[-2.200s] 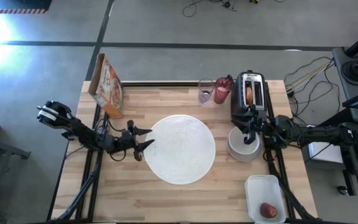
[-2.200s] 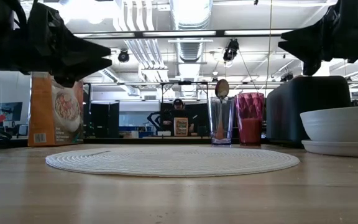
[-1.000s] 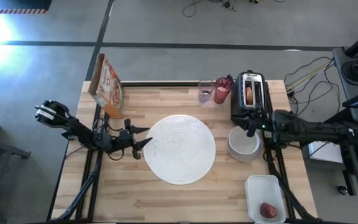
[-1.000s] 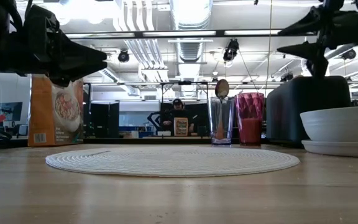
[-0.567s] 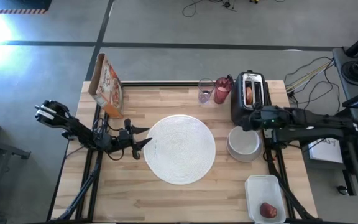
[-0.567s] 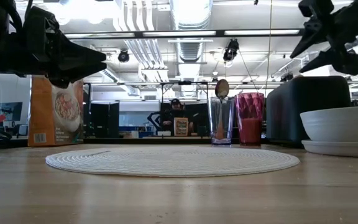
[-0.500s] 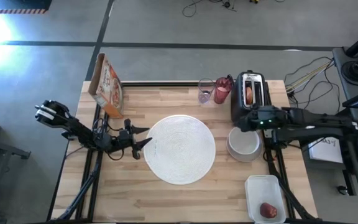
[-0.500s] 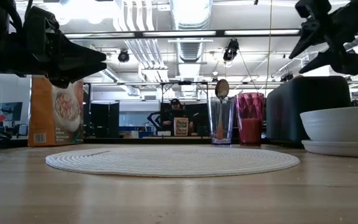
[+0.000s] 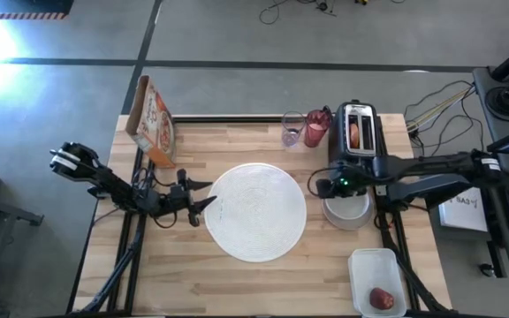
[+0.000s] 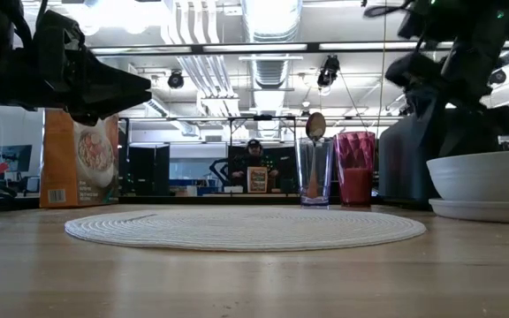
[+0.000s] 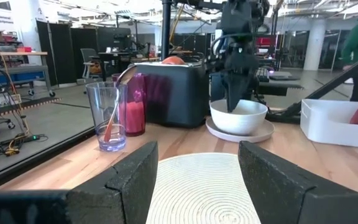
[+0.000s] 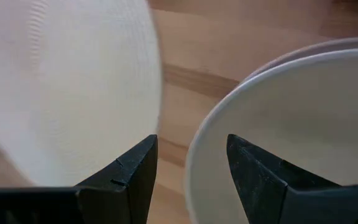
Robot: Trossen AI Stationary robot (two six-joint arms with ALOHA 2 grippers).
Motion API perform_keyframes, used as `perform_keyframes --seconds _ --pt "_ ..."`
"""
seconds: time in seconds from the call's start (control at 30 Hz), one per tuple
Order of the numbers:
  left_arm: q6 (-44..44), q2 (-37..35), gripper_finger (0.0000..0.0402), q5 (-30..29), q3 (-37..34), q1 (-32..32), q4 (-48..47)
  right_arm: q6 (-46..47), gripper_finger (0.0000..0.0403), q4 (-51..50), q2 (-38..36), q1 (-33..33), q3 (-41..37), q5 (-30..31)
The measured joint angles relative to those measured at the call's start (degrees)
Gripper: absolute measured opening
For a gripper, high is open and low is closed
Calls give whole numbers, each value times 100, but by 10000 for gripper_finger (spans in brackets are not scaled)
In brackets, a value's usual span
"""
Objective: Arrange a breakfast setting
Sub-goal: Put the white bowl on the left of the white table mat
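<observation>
While both arms hang over the wooden table point(image 9: 184, 265), nothing is gripped. Biggest item: large round white placemat point(image 9: 256, 212), woven-looking, flat at table centre. Cereal box point(image 9: 153, 119) stands at the far left corner. Black toaster point(image 9: 353, 134) sits at far right with a bagel half point(image 9: 353, 132) in its slot. White tray point(image 9: 377, 281) at the near right corner holds a red apple point(image 9: 380, 299). Small white bowl point(image 9: 348, 206) sits on a small grey plate point(image 10: 484, 210), right of the big placemat and just near of the toaster. Pink tumbler point(image 9: 316, 130) is left of the toaster; beside it, further left, a clear glass point(image 9: 292, 129) holds an orange-handled spoon point(image 11: 112, 126), bowl end up.

Left gripper point(image 9: 208, 195) hovers off the left edge of the big placemat, fingers spread apart, holding nothing, pointed right. Right gripper point(image 9: 322, 186) is at the left rim of the bowl, above it; the right wrist view shows its fingers point(image 12: 126, 177) parted either side of the bowl's rim, not clamped on it, empty. A person point(image 10: 255, 172) shows far off in the room behind the table.
</observation>
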Motion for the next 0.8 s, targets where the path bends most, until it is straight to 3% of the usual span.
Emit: perform_keyframes --seconds 0.8 --pt "28 4 208 5 -4 -1 -195 502 181 17 784 354 -6 -166"
